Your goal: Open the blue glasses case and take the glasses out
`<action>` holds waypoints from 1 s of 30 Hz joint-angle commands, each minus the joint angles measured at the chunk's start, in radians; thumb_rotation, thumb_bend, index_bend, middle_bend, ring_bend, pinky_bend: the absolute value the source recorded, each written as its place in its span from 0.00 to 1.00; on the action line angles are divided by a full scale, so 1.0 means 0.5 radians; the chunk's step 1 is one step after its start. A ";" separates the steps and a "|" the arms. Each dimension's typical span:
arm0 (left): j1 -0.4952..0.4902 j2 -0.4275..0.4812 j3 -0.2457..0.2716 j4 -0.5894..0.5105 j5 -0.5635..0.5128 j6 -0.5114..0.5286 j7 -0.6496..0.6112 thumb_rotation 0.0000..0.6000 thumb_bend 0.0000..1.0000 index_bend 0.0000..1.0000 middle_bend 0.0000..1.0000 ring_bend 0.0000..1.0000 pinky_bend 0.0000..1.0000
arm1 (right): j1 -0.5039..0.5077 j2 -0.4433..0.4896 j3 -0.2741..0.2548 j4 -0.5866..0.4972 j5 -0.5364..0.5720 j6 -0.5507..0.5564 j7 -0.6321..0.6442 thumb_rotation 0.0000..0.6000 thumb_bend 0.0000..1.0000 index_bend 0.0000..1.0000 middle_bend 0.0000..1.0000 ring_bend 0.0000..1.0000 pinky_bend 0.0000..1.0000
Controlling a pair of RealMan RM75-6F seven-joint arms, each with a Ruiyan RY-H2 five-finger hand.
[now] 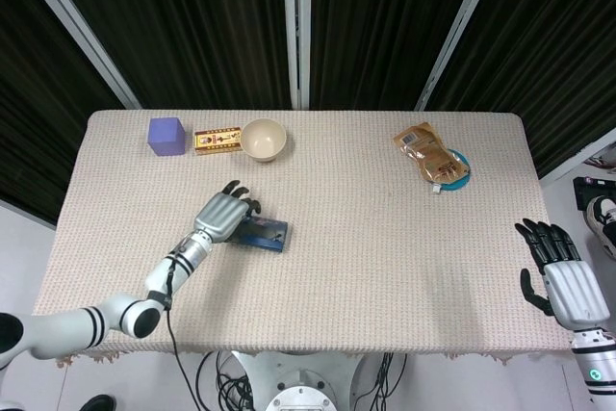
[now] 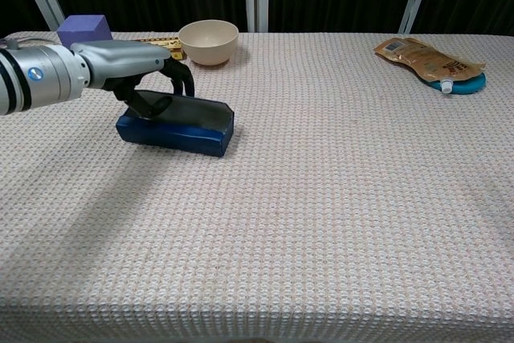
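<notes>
Blue rectangular glasses case (image 2: 175,124), left of centre on the woven beige surface (image 2: 337,198), is being gripped at its lid by the left hand (image 2: 148,78). With nothing pinning the base, the case risks sliding. Right hand (image 1: 563,271), lower right, is hanging released.

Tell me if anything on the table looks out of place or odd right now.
Only one thing: the blue glasses case has its lid raised, the dark inside showing, under the left hand, whose fingers hook its top edge. The brown pouch lies partly over a blue disc. Nothing looks spilled or damaged.
</notes>
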 commanded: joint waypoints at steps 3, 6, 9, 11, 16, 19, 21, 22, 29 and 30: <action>-0.075 0.024 -0.050 0.055 -0.122 -0.108 0.023 1.00 0.58 0.21 0.27 0.09 0.00 | -0.012 0.007 -0.002 0.001 0.001 0.017 0.008 1.00 0.59 0.00 0.07 0.00 0.00; -0.116 -0.011 -0.082 0.156 -0.216 -0.120 0.059 1.00 0.58 0.18 0.22 0.06 0.00 | -0.023 0.008 -0.002 0.005 0.009 0.027 0.014 1.00 0.59 0.00 0.07 0.00 0.00; -0.128 -0.075 -0.117 0.263 -0.295 -0.071 0.075 1.00 0.58 0.17 0.21 0.05 0.00 | -0.029 0.007 -0.002 0.008 0.008 0.036 0.018 1.00 0.59 0.00 0.07 0.00 0.00; -0.113 -0.076 -0.132 0.252 -0.318 -0.047 0.048 1.00 0.58 0.17 0.21 0.05 0.00 | -0.032 0.006 -0.002 0.011 0.003 0.042 0.019 1.00 0.59 0.00 0.07 0.00 0.00; -0.001 0.051 -0.086 -0.039 -0.157 0.052 -0.074 1.00 0.58 0.22 0.25 0.06 0.00 | -0.030 0.006 0.000 0.020 0.000 0.041 0.023 1.00 0.59 0.00 0.07 0.00 0.00; 0.075 0.117 -0.015 -0.219 0.005 0.129 -0.131 1.00 0.58 0.27 0.29 0.10 0.00 | -0.022 -0.001 -0.001 0.032 0.008 0.017 0.030 1.00 0.59 0.00 0.07 0.00 0.00; 0.106 0.134 0.028 -0.291 0.100 0.153 -0.165 1.00 0.58 0.29 0.31 0.11 0.00 | -0.017 -0.005 0.000 0.039 0.015 0.002 0.034 1.00 0.59 0.00 0.07 0.00 0.00; 0.113 0.135 0.047 -0.318 0.139 0.155 -0.173 1.00 0.58 0.29 0.32 0.10 0.00 | -0.014 -0.006 0.001 0.040 0.017 -0.002 0.036 1.00 0.59 0.00 0.07 0.00 0.00; 0.104 0.085 0.087 -0.355 0.235 0.164 -0.111 1.00 0.58 0.30 0.32 0.11 0.00 | -0.002 -0.008 0.004 0.038 0.006 -0.010 0.034 1.00 0.59 0.00 0.07 0.00 0.00; 0.104 0.085 0.086 -0.359 0.231 0.168 -0.102 1.00 0.58 0.30 0.32 0.11 0.00 | -0.002 -0.008 0.004 0.039 0.007 -0.010 0.036 1.00 0.59 0.00 0.07 0.00 0.00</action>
